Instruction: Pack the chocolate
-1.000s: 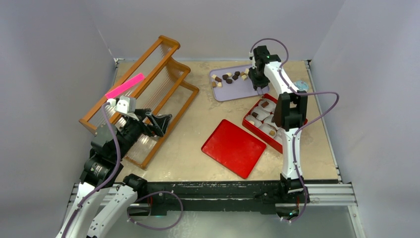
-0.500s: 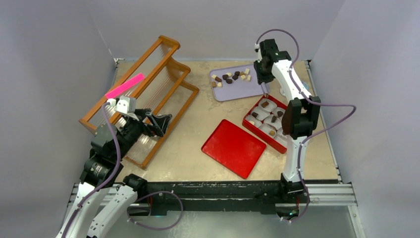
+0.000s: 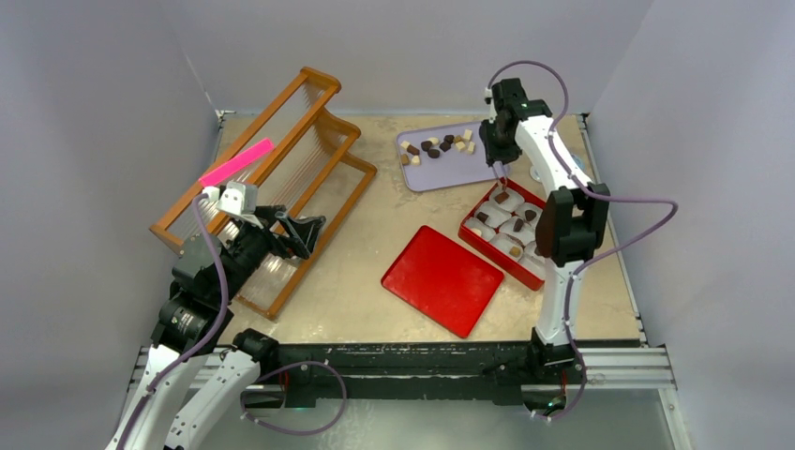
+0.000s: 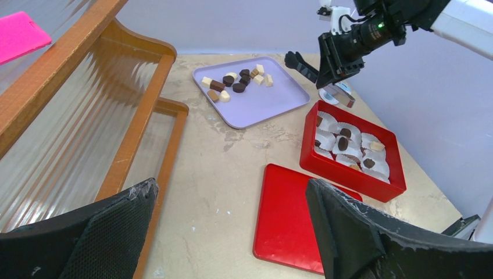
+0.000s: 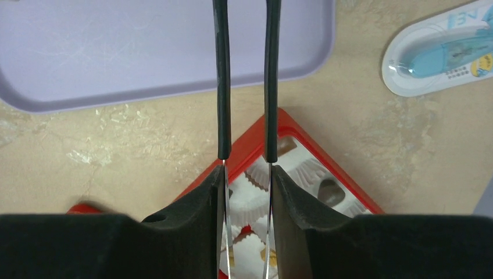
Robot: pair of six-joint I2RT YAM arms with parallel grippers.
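Observation:
Several chocolate pieces (image 3: 436, 145), dark, brown and cream, lie on a lilac tray (image 3: 450, 171) at the back. More chocolate (image 3: 502, 198) sits in white paper cups inside the red box (image 3: 497, 258). My right gripper (image 3: 497, 150) is shut on thin tweezers (image 3: 503, 178) that hang over the box's far corner. In the right wrist view the tweezers (image 5: 222, 87) stand apart with nothing between them, above the box rim (image 5: 196, 185). My left gripper (image 3: 286, 225) stands open and holds nothing, over the wooden rack; in its wrist view the gripper (image 4: 231, 192) faces the red lid (image 4: 290, 221).
The flat red lid (image 3: 442, 279) lies left of the box. A wooden rack (image 3: 281, 159) carrying a pink strip (image 3: 236, 161) fills the left side. A blue and white packet (image 3: 569, 162) lies behind the box near the right wall.
My right gripper rose and shifted slightly near the box's far corner, its elbow swinging right. The left arm has not moved.

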